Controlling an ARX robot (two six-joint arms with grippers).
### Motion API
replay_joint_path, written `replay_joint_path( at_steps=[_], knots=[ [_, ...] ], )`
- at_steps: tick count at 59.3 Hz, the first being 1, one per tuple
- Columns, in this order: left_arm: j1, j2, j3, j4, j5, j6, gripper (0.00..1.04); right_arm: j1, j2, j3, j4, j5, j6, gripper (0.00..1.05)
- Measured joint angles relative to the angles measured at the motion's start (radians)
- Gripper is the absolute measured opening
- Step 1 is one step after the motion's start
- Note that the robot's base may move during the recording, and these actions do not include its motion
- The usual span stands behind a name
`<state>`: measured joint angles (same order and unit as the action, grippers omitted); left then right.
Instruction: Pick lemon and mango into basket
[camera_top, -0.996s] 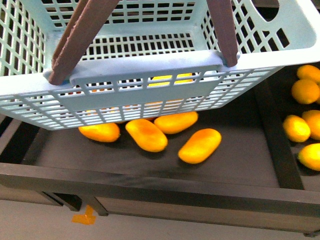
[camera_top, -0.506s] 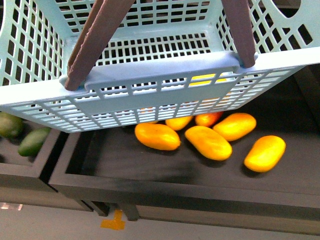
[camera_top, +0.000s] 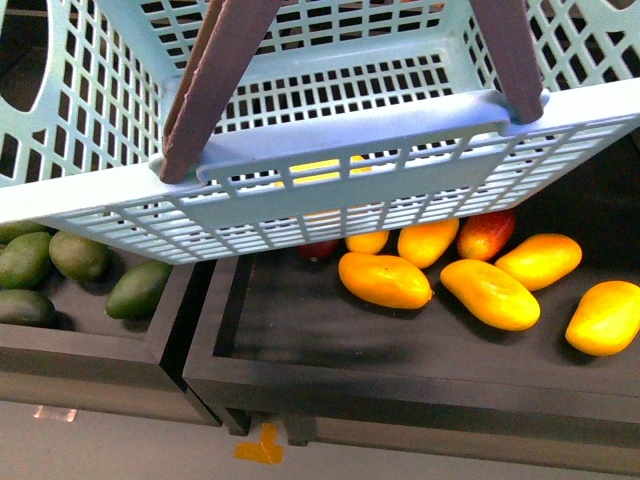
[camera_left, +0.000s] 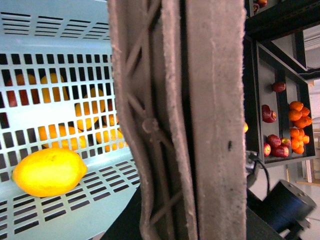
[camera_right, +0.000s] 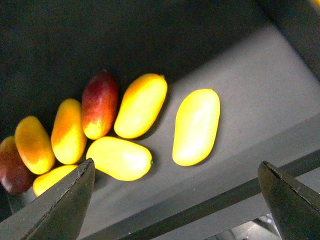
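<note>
The slotted plastic basket (camera_top: 420, 130) is pale turquoise, its handles (camera_top: 215, 90) brown; the small oval lemon (camera_left: 49, 171) yellow; the elongated mangoes (camera_top: 385, 280) yellow-orange (some blushed red).

my front camera looks forward and down from the body. the basket (camera_top: 330, 175) is so near that it fills the upper half, and under it i see the dark tray (camera_top: 300, 335) of mangoes (camera_top: 385, 280). the left wrist camera sits hard against the brown handle (camera_left: 200, 120) and peers past it into that same basket. the right wrist camera looks down from farther off, between the tips of the right end effector (camera_right: 176, 167), at the same tray and mangoes.
</note>
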<state>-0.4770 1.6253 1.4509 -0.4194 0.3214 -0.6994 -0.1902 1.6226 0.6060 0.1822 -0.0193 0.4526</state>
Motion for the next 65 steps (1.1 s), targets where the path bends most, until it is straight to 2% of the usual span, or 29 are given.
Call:
replay_joint_path(
  at_steps=[13,32,65],
  knots=[
    [0.003,0.0,0.0,0.0,-0.026,0.001,0.16,0.033,0.266,0.139,0.013,-0.046,0.068,0.96],
    [0.002,0.0,0.0,0.0,-0.014,0.003,0.16,0.111,0.547,0.351,0.005,-0.041,0.201,0.96],
    [0.002,0.0,0.0,0.0,-0.017,0.003,0.16,0.126,0.75,0.531,-0.029,-0.014,0.281,0.96]
  ],
)
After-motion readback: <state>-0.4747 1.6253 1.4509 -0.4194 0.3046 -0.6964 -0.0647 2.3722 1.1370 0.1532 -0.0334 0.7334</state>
